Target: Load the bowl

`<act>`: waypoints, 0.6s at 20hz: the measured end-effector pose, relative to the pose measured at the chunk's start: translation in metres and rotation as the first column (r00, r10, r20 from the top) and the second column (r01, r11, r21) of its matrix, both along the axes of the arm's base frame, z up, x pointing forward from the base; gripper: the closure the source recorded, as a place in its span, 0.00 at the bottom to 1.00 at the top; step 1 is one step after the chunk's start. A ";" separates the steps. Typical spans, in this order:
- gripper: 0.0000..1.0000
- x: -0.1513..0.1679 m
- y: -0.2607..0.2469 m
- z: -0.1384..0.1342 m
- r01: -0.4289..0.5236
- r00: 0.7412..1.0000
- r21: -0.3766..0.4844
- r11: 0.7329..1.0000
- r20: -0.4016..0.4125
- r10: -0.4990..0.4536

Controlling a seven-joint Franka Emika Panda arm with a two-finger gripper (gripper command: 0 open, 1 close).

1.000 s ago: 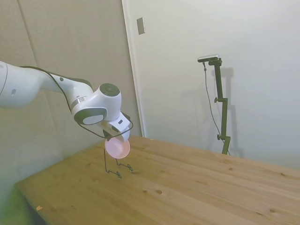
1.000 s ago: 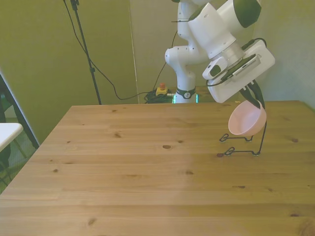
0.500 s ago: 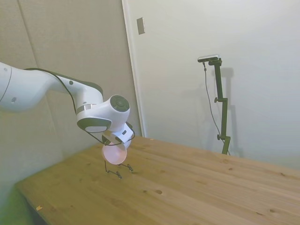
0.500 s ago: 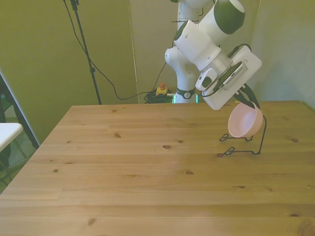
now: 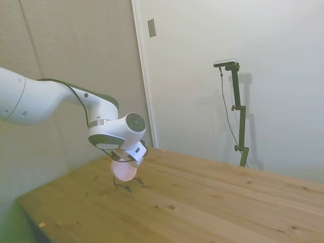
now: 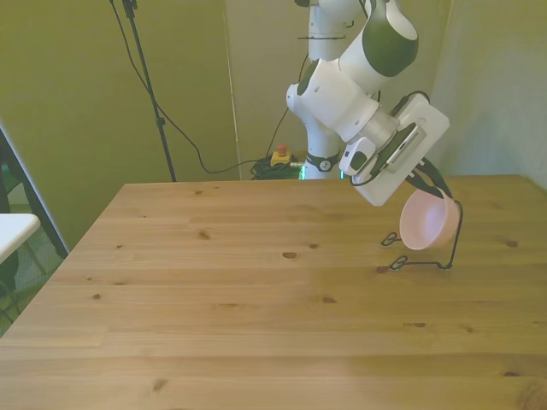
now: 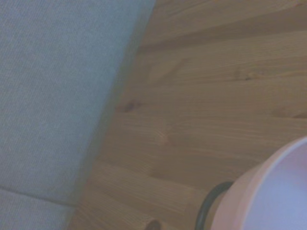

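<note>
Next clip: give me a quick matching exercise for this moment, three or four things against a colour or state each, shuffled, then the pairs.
Things:
1. bowl
2. wire rack
3. table
4. gripper

Colour or state:
A. thin, dark, standing on the wood
B. pale pink, tipped on its side
C. light wood with knots
D. at the bowl's upper rim, jaws hidden

Pairs: 1-B, 2-A, 3-C, 4-D

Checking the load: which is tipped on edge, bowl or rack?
The pink bowl, mouth facing sideways under the gripper; the wire rack stands on the table.
</note>
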State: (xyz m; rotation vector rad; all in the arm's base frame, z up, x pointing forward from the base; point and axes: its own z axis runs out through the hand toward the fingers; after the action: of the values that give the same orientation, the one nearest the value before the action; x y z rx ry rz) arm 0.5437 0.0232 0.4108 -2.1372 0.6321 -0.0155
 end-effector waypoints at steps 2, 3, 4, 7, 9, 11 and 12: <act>1.00 0.003 0.000 -0.003 -0.002 1.000 0.005 1.000 0.002 0.002; 1.00 0.004 0.000 -0.004 -0.003 1.000 0.007 1.000 0.003 0.003; 1.00 0.004 -0.001 -0.007 -0.004 1.000 0.009 1.000 0.003 0.004; 1.00 0.005 -0.002 -0.013 -0.005 1.000 0.015 1.000 0.001 0.005; 1.00 0.005 -0.004 -0.015 -0.006 1.000 0.022 1.000 0.001 0.006; 1.00 0.005 -0.007 -0.016 -0.008 1.000 0.027 1.000 -0.001 0.008; 1.00 0.005 -0.009 -0.016 -0.006 1.000 0.028 1.000 -0.001 0.006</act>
State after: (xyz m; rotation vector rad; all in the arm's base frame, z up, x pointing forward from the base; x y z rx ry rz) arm 0.5484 0.0144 0.3951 -2.1125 0.6226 -0.0022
